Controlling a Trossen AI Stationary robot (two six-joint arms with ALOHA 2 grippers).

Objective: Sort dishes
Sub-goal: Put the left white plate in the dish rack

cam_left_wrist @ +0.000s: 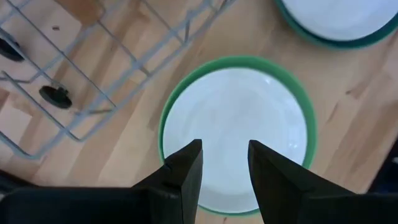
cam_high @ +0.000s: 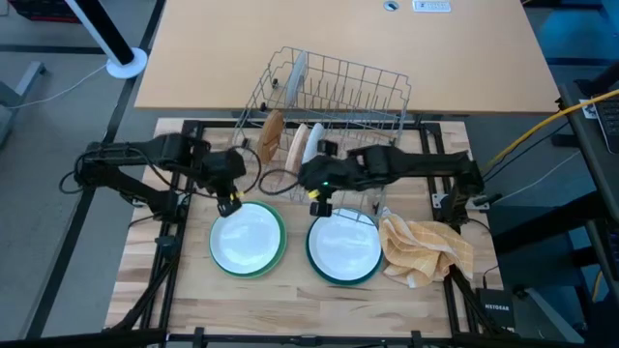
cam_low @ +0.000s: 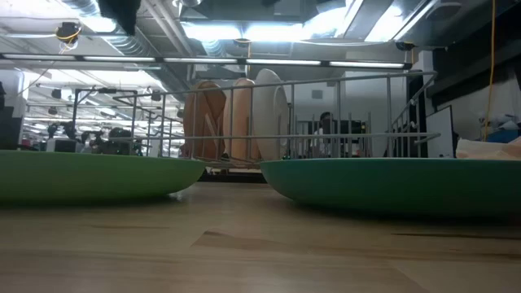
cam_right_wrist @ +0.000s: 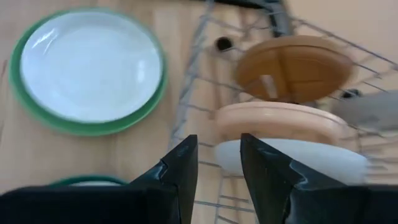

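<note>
Wire rack holds seemingly four upright plates.

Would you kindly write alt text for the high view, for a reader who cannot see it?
Two dark arms reach over a wooden table toward two white plates, one on a green plate, one on a teal plate. Behind stands a wire rack holding upright plates; a yellow checked cloth lies right.

White plate is sitting in a green plate; a second white plate in a teal-blue plate. Brown plate, tan plate and two pale ones are showing in the grey wire rack. Cloth is showing yellow checks. Bench is showing pale wood grain.
</note>
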